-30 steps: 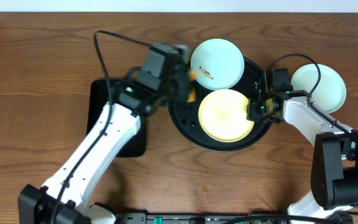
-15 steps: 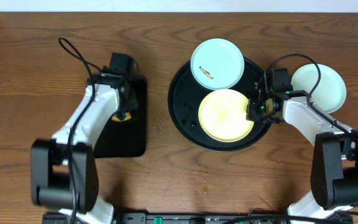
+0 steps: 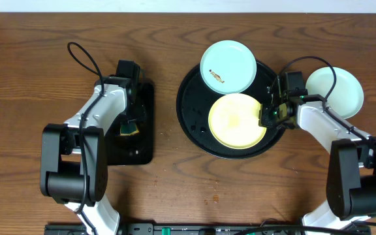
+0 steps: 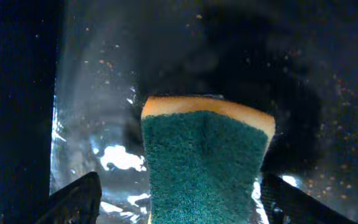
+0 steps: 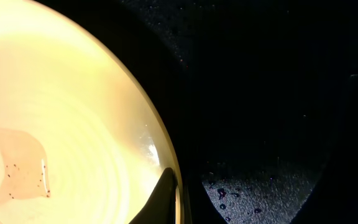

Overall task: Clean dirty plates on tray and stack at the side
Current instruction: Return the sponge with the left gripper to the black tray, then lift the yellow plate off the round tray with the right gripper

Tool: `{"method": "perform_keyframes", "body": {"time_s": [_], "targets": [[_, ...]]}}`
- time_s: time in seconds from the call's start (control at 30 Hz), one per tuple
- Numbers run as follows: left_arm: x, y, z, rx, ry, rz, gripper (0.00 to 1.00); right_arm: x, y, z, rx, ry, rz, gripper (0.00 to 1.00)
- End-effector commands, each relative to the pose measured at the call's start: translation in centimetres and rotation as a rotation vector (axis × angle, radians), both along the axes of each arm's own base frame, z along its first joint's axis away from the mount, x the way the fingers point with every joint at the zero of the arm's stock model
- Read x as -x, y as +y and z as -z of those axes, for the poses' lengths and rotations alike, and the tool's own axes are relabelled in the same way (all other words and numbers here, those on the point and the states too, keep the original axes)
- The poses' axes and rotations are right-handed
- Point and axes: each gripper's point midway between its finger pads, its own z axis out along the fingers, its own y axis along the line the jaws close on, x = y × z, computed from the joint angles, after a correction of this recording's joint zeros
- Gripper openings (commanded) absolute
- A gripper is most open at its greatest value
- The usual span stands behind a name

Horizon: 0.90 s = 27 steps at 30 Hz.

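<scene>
Wiping gives way to stacking on the wooden table [image 3: 38,59]. At left, the left gripper [image 3: 128,125] hangs over the small rectangular tray [image 3: 143,153], its jaws spread wide around a green-and-yellow sponge [image 4: 207,155]. The left finger [image 4: 79,198] stands clear of the sponge's edge, so the sponge appears to lie loose on the wet black surface.

At right, the right gripper [image 3: 266,117] sits at the right rim of the yellow plate [image 3: 237,121], which lies in the near half of the round black tray [image 3: 187,121]. One fingertip [image 5: 165,194] rests on the plate's edge in the wrist view, and the jaws have closed on it.

A mint-blue plate with a brown smear [image 3: 228,66] lies at the far side of the tray, overlapping its rim. A second mint-blue plate [image 3: 335,91] lies on the table right of the tray.

The yellow plate looks ready to move. The next move likely calls for keeping a firm pinch on its thin rim and moving it toward the far side of the tray, onto the smeared mint-blue plate.
</scene>
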Motion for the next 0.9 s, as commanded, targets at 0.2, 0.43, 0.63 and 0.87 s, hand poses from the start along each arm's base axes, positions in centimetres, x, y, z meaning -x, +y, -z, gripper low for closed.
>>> {"method": "perform_keyframes", "body": {"time_s": [0.2,0.43,0.63,0.87], "targets": [[0.3,0.6,0.2,-0.022,0.010,0.002,0.86,-0.7,-1.6,-5.5,0.133,-0.038,-0.005,0.01],[0.3,0.6,0.2,-0.022,0.010,0.002,0.87,-1.6,-3.0,-11.8,0.218,-0.154,0.002,0.01],[0.3,0.6,0.2,-0.022,0.010,0.002,0.88,-2.2,-2.7,-15.5,0.344,-0.268,-0.038,0.01],[0.3,0.6,0.2,-0.022,0.010,0.002,0.89,-2.5,-1.1,-18.5,0.676,-0.400,-0.123,0.01]]}}
